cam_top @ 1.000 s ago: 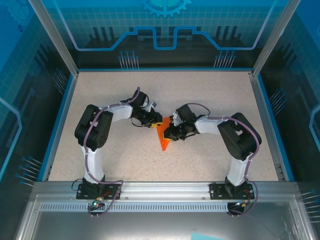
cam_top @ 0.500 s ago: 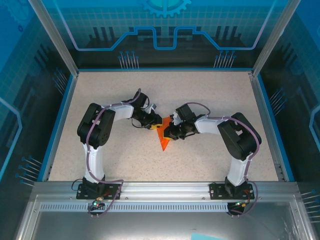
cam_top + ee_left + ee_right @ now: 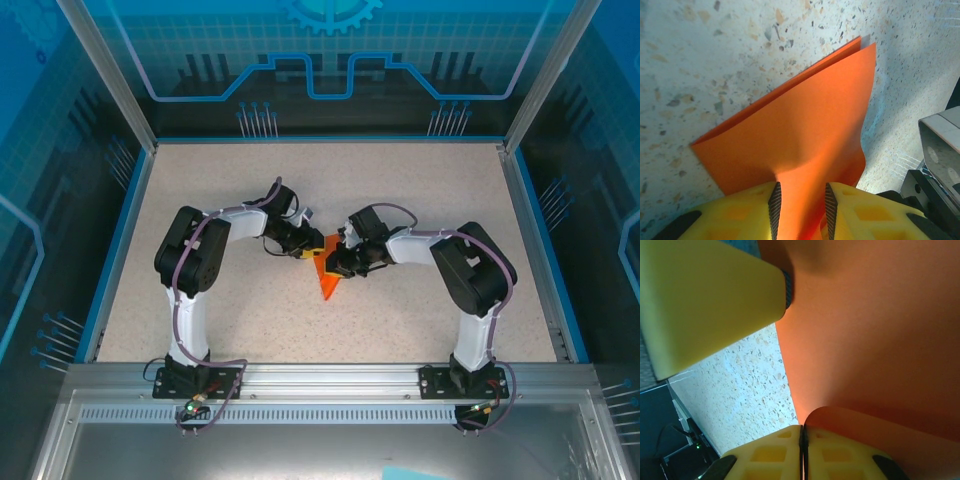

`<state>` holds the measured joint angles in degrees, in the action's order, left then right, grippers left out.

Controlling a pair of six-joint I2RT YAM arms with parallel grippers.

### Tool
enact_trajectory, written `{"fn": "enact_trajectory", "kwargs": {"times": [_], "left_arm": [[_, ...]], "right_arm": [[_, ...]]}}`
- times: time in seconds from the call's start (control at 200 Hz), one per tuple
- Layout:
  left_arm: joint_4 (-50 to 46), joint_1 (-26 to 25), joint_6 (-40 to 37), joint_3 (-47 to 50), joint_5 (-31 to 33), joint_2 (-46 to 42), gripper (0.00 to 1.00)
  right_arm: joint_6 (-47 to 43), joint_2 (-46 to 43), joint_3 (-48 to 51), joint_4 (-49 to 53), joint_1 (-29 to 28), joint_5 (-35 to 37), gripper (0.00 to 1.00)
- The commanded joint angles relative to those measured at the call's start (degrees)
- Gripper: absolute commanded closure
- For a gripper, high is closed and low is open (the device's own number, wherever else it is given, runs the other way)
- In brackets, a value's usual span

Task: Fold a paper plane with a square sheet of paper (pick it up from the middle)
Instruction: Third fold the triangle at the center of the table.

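Right claw is edging leftward; it is shut at, and left claw part open over, the bright orange paper plane (light, floppy; pinch creases).

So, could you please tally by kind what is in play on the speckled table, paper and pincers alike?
bright orange folded paper plane: 1
yellow-fingered robot pincers: 2 (left pincer, right pincer)
Total: 3
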<state>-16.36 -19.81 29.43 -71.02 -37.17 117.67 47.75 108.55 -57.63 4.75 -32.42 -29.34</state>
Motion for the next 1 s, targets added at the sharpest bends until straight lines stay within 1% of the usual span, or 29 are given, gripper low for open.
{"fn": "enact_trajectory", "kwargs": {"times": [0.0,0.21,0.63,0.995], "left_arm": [[-2.53,0.55,-1.86,-0.33,-0.01,2.3,0.68],[-2.53,0.59,-1.9,-0.62,-0.18,2.39,0.68],[-3.06,0.57,-2.51,-0.35,-0.1,2.76,0.68],[-3.03,0.57,-2.58,-0.61,-0.33,3.05,0.68]], "right_arm": [[-1.8,0.78,-1.99,2.58,-0.81,1.54,0.88],[-2.55,1.57,-3.03,3.91,-1.15,1.83,0.86],[-4.59,0.51,-3.9,8.38,-1.76,5.78,0.86],[-4.5,1.8,-4.83,8.16,-2.12,5.8,0.85]]}}
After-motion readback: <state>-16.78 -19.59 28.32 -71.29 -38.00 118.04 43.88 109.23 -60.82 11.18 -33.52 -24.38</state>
